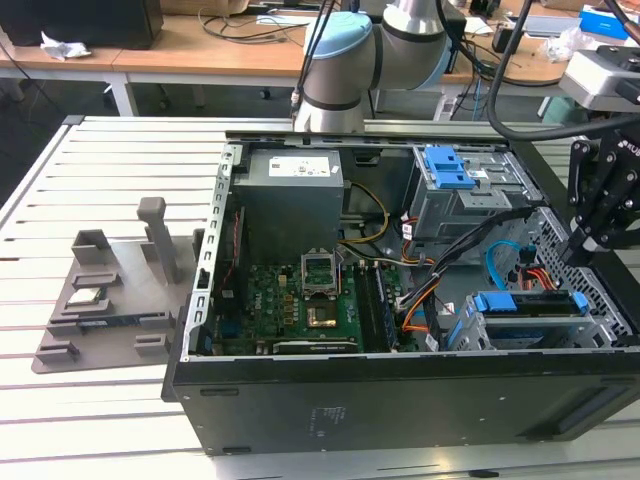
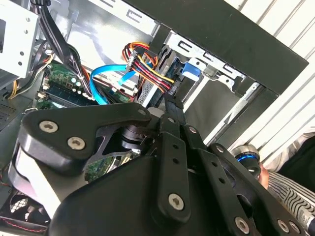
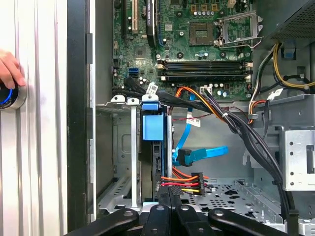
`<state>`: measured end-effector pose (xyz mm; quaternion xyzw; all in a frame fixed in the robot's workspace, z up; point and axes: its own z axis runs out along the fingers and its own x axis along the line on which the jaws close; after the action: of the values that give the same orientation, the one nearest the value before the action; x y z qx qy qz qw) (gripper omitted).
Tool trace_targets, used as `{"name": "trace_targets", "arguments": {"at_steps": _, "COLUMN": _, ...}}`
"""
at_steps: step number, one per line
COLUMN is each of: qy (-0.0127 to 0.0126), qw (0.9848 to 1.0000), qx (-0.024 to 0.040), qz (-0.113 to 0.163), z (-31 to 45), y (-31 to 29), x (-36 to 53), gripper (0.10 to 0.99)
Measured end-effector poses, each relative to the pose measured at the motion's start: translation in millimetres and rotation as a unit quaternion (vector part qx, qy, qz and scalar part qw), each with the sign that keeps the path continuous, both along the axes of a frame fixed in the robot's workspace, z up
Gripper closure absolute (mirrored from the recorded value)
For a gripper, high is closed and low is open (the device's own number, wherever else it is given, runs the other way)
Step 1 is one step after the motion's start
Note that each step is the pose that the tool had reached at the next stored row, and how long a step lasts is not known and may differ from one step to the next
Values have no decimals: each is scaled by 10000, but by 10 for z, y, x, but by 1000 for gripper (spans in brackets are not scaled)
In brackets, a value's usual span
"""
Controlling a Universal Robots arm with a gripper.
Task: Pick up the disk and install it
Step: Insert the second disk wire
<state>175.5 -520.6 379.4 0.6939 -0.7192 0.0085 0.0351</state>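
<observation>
The disk (image 3: 151, 147) stands on edge in the drive cage (image 3: 115, 162) of the open computer case (image 1: 400, 400), blue carrier uppermost, with the end effector (image 1: 588, 240) at its rear end; whether the end effector is clenched or released cannot be told. Risk: the loose power plug (image 3: 182, 183) and blue data cable (image 3: 202, 153) lie just beside the disk's rear and could snag or be pinched; a tilted disk could jam in the cage.

Gripper (image 1: 578, 250) low, fingers together
</observation>
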Motion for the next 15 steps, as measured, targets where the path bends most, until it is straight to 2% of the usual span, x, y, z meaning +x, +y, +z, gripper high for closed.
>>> {"name": "trace_targets", "arguments": {"at_steps": 2, "qy": 0, "qw": 10000, "qx": 0, "qz": 0, "z": 1, "y": 0, "x": 0, "gripper": 973}}
{"name": "trace_targets", "arguments": {"at_steps": 4, "qy": 0, "qw": 10000, "qx": 0, "qz": 0, "z": 2, "y": 0, "x": 0, "gripper": 851}}
{"name": "trace_targets", "arguments": {"at_steps": 5, "qy": 0, "qw": 10000, "qx": 0, "qz": 0, "z": 2, "y": 0, "x": 0, "gripper": 851}}
{"name": "trace_targets", "arguments": {"at_steps": 6, "qy": 0, "qw": 10000, "qx": -3, "qz": 0, "z": 3, "y": 7, "x": -3, "gripper": 784}}
{"name": "trace_targets", "arguments": {"at_steps": 9, "qy": 0, "qw": 10000, "qx": 0, "qz": 0, "z": -6, "y": 86, "x": -50, "gripper": 784}}
{"name": "trace_targets", "arguments": {"at_steps": 10, "qy": 0, "qw": 10000, "qx": -1, "qz": 0, "z": -8, "y": 103, "x": -81, "gripper": 784}}
{"name": "trace_targets", "arguments": {"at_steps": 12, "qy": 0, "qw": 10000, "qx": 0, "qz": 0, "z": -19, "y": 132, "x": -261, "gripper": 784}}
{"name": "trace_targets", "arguments": {"at_steps": 15, "qy": 0, "qw": 10000, "qx": 0, "qz": 3, "z": -37, "y": 132, "x": -345, "gripper": 784}}
